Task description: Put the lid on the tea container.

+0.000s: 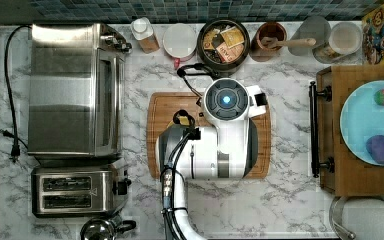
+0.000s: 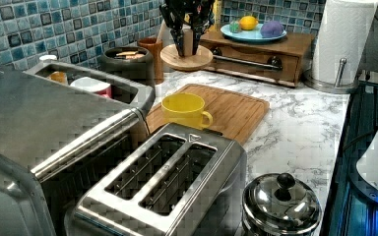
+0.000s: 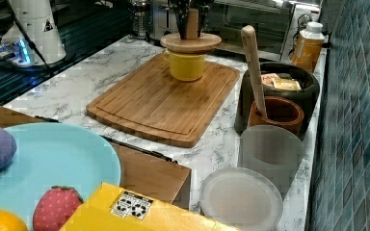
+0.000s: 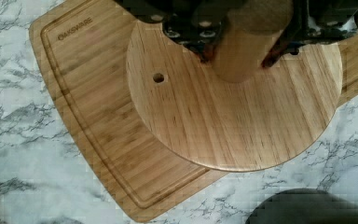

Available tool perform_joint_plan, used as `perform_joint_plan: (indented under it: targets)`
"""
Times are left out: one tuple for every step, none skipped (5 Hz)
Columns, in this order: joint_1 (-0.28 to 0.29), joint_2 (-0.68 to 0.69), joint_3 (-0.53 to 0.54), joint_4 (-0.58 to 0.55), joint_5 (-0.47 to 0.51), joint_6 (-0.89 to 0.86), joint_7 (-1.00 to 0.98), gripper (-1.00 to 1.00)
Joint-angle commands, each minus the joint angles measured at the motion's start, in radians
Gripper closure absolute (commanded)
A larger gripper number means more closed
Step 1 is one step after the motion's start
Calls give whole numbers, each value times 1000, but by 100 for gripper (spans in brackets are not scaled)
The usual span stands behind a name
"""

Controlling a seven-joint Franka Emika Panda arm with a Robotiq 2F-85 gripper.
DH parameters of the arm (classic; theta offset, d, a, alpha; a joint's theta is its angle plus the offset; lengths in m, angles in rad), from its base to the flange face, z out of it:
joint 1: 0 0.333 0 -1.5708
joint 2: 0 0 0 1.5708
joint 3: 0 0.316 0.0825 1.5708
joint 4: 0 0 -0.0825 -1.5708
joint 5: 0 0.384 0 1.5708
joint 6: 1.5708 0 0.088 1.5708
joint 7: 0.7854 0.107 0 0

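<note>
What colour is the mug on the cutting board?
Yellow. The mug shows best in the left view, standing on the wooden cutting board.

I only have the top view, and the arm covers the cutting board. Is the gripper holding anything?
Observer: Yes. In the left view the gripper is holding the knob of the lid, a round wooden disc held in the air.
Operator: Anything on the board under the arm?
Observer: A yellow mug stands on the cutting board.
Operator: Is the lid over the tea container?
Observer: No. The wrist view shows the lid over the board's edge and the tea container clear of it, uncovered.
</note>
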Motion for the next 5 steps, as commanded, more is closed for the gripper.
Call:
perform_joint_plan:
  targets:
    - [4,-50,12,321,-41,43,54,100]
    - [2,12,13,420,-38,-1,60,100]
    - [2,106,13,567,-36,-88,68,100]
    - [5,174,7,672,-40,-125,73,100]
    - [12,256,1,789,-35,-178,53,100]
